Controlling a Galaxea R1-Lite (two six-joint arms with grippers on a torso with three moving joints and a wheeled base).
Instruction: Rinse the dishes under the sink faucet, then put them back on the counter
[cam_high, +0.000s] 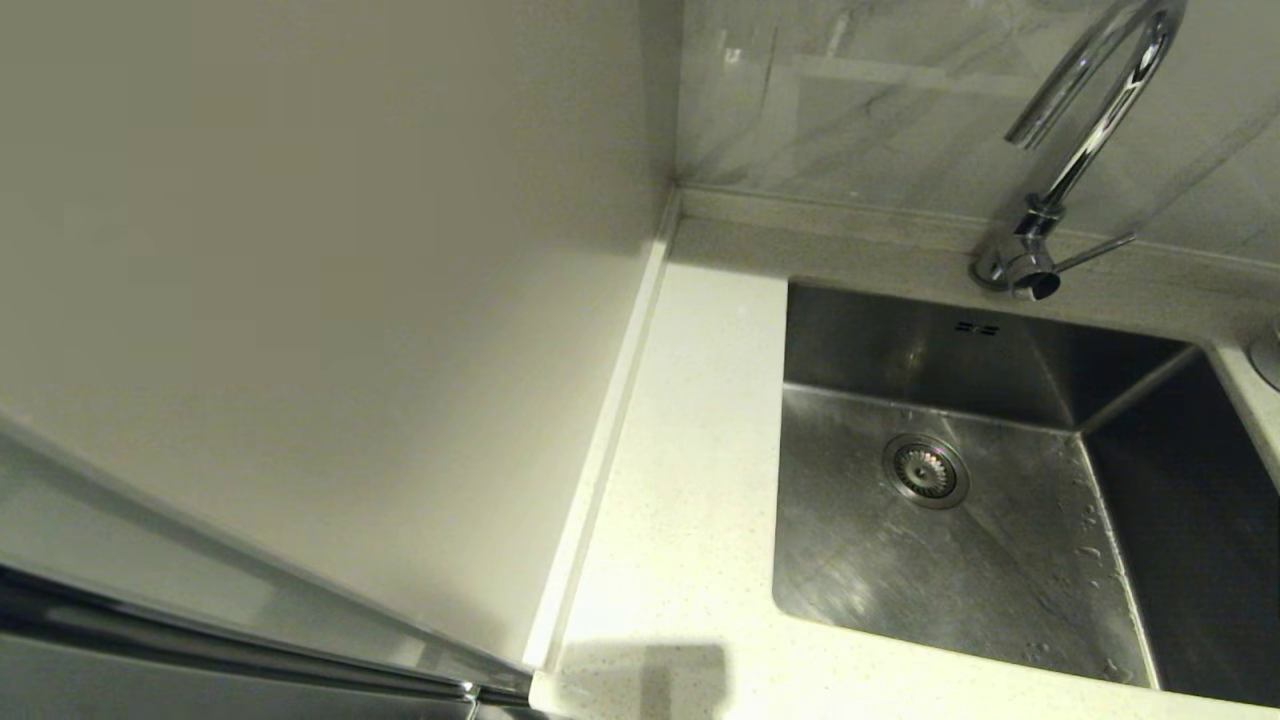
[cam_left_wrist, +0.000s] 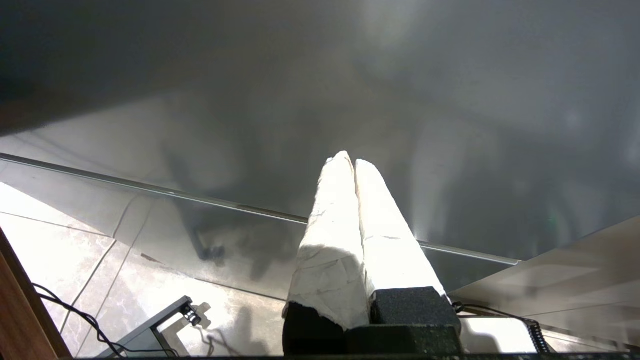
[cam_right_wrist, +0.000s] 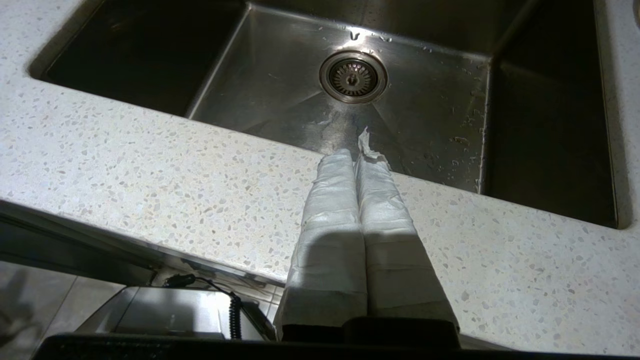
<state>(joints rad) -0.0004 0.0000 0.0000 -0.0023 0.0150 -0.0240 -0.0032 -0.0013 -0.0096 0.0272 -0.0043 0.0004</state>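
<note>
Sink: square-cornered brushed steel basin set into the tabletop, its floor streaked and dotted with water drops; no dishes show in any view.
Drain strainer: round metal ring with a slotted centre, on the basin floor.
Overflow slots: two small dark slits in the back wall of the sink.
Faucet: shiny chrome gooseneck on a round base behind the sink, with a thin straight lever at its side.
Tabletop: smooth off-white stone with fine speckles and a low raised back edge.
Right claw: white-wrapped fingers pressed together, holding nothing, above the tabletop's front strip with the sink just beyond.
Left claw: white-wrapped fingers pressed together, empty, low beside a grey panel over the tiled floor.
</note>
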